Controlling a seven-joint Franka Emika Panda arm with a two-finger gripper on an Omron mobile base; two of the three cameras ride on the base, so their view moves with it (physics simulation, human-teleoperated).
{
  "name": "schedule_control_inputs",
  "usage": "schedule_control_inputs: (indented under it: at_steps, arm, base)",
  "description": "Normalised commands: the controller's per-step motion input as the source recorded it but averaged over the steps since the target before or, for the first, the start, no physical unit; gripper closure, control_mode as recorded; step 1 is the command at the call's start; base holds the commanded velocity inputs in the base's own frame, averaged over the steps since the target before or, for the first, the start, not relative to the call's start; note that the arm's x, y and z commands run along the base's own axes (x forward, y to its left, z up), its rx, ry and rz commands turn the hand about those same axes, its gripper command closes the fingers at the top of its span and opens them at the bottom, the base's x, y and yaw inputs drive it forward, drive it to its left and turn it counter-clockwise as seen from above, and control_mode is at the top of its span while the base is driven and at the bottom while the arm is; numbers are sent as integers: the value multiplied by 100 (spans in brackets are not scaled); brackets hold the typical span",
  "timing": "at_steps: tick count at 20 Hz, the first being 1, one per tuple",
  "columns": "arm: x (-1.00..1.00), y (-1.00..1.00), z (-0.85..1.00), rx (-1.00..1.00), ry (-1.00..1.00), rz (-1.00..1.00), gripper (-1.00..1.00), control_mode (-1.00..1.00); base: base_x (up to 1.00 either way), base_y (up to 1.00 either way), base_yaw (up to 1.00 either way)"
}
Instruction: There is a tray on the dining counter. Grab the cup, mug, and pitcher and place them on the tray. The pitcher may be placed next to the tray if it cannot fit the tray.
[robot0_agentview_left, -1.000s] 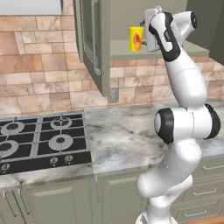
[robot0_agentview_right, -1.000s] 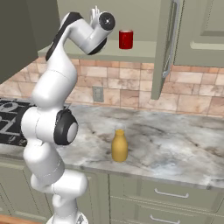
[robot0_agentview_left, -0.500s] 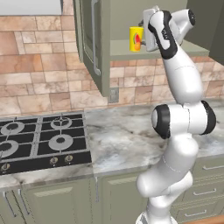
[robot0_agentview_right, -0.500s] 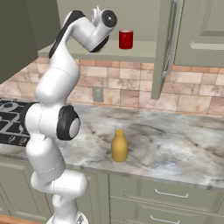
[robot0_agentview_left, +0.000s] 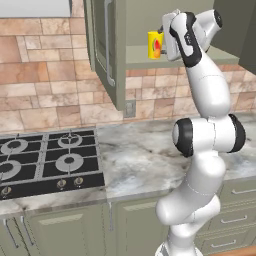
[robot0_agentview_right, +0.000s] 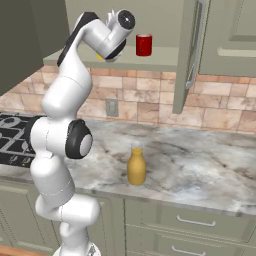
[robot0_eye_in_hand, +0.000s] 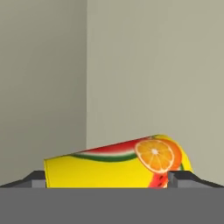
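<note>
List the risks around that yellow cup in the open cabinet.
The open gripper straddles the cup on the cabinet shelf; a crooked close may tip it or shove it toward the cabinet's back wall. The red mug shares the shelf, so a wide swing out might clip it.

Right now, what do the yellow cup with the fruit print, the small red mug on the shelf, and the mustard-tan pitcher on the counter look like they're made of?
The yellow cup looks like smooth matte plastic or coated paper: flat colour, printed orange and watermelon. The red mug looks like glazed ceramic or plastic, with a uniform red and only a soft sheen; too small to settle. The mustard-tan pitcher looks like glazed ceramic, opaque with gentle shading on its rounded body.
</note>
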Motion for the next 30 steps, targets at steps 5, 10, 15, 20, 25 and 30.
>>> schedule_control_inputs:
  at_steps: [5, 10, 15, 20, 25, 30]
  arm:
    - [0, 9, -18, 0, 9, 0, -100, -100]
    - [-1, 2, -18, 0, 9, 0, -100, -100]
    - [0, 11, -10, -2, 3, 0, 100, -100]
    - [-4, 0, -12, 0, -2, 0, 100, -100]
    - [-35, 0, -21, 0, -20, -3, 100, -100]
    - [-42, -1, -25, 1, -29, -7, 100, -100]
  base:
    - [0, 0, 0]
    - [0, 0, 0]
    - [0, 0, 0]
    - [0, 0, 0]
    - [0, 0, 0]
    - [0, 0, 0]
